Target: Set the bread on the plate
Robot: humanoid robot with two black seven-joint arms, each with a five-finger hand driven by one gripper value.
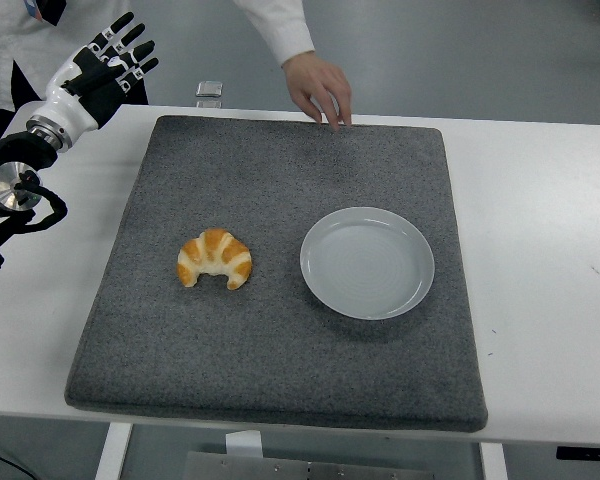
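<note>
Head view: golden crescent-shaped croissant [215, 258] lies left-centre on the grey felt mat [280, 370], long axis left-right, tips toward the surface's near edge. Round pale-grey ceramic plate [367, 262] just right, apart. Left hand [108, 62] raised over far-left corner, fingers spread, holding nothing. A person's hand [320, 88] touches the mat's far edge.

person [280, 25] – cut off at top | left arm [15, 185] – cut off at left edge
</note>
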